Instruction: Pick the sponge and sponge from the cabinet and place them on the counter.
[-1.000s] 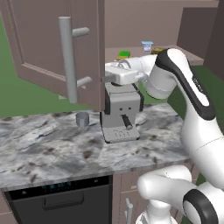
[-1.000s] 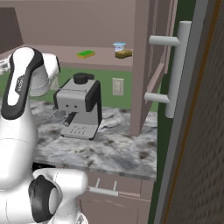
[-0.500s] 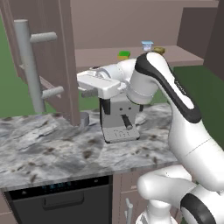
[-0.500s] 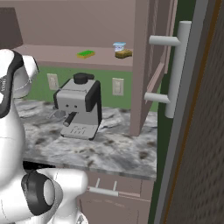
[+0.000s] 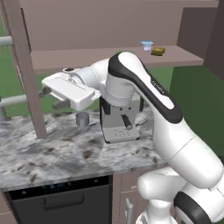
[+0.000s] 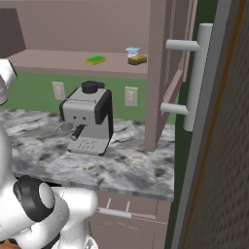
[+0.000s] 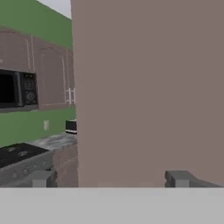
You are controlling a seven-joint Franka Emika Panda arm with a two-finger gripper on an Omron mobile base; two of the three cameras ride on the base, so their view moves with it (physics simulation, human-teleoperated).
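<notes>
Sponges [image 6: 96, 60] sit shelved; arm bends left, gripper [image 5: 48, 97] open, empty.

A grey coffee machine [image 6: 87, 118] stands centrally, a small grey cup [image 5: 82, 119] left of it. A microwave [image 7: 17, 89] hangs far left.

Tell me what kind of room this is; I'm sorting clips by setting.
A simulated home kitchen, most likely. A coffee machine stands on a marble-patterned counter, an open wall cabinet above it holds two sponges and a cup, and a microwave shows in the hand view.
</notes>
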